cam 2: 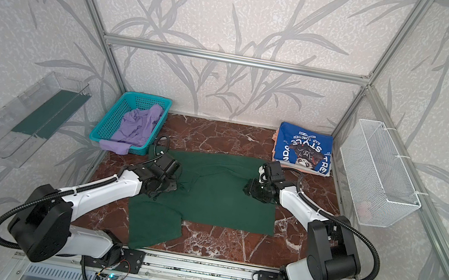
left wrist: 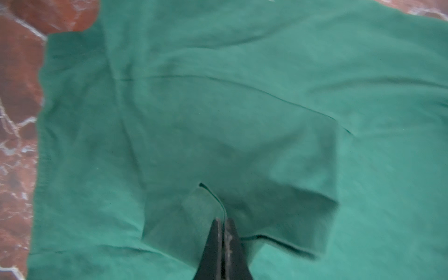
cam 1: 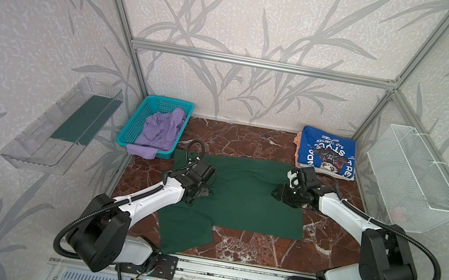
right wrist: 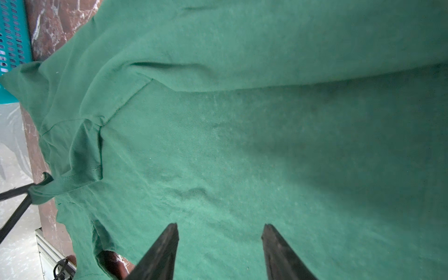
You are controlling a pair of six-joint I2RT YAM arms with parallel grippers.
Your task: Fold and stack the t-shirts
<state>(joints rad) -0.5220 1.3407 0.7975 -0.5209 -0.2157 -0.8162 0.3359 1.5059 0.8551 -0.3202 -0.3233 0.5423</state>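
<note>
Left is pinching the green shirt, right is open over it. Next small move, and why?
Probably lower the right gripper and close it on the green shirt: its jaws stand open over flat cloth, holding nothing, while the left gripper is already shut on a pinched-up edge. A fold likely needs both holds.

Green tee (cam 1: pixel 244 199) spread centrally; lavender tee (cam 1: pixel 159 133) crumpled; blue tee (cam 1: pixel 327 155) folded atop peach tee (cam 1: pixel 296 151)

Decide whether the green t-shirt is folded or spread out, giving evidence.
Mostly spread: the green t-shirt lies flat across the marble table, one sleeve sticking out; the left gripper pinches a fold.
</note>
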